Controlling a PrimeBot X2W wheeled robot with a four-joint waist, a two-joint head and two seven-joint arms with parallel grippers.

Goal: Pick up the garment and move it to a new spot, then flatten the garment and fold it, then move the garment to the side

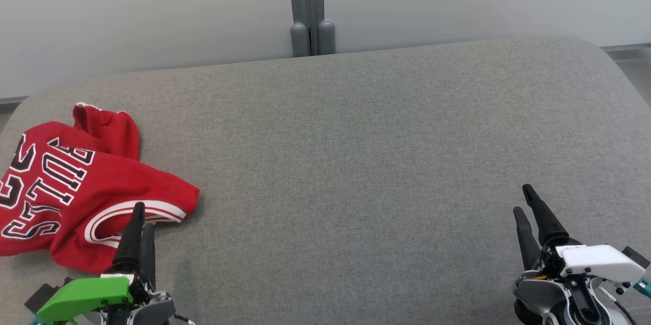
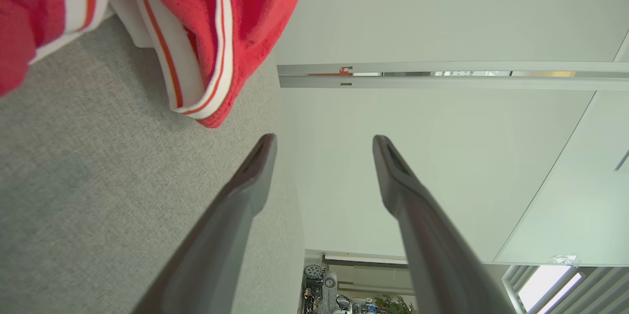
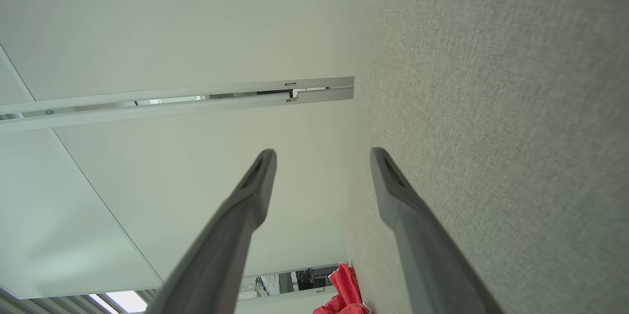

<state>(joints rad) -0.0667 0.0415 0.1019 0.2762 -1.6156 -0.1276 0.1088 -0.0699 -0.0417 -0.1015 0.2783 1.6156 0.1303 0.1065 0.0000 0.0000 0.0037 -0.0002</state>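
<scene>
Head view shows a red garment [image 1: 76,187] with white and black lettering lying crumpled on the grey fabric-topped desk [image 1: 356,137], just ahead of the left hand [image 1: 143,215] and to its outer side. The hand's two dark fingers point up that view, and their tips overlap the white-striped hem of the jersey. The right hand [image 1: 521,199] is well apart from the garment, with bare grey fabric ahead of it and between the two hands.

From the left wrist view, the left hand [image 2: 323,138] is spread wide, with nothing between its fingers. The garment [image 2: 196,19] hangs into that view just beyond one fingertip [image 2: 263,149], its striped edge close to the tip with a small gap showing. The desk [image 2: 98,181] runs along that same side.

From the right wrist view, the right hand [image 3: 322,151] is likewise spread wide and holds nothing. The desk [image 3: 491,107] lies along one finger's side, and a small patch of the garment [image 3: 344,289] shows far off, low between the fingers. A pale wall [image 1: 152,9] stands beyond the desk's far edge.
</scene>
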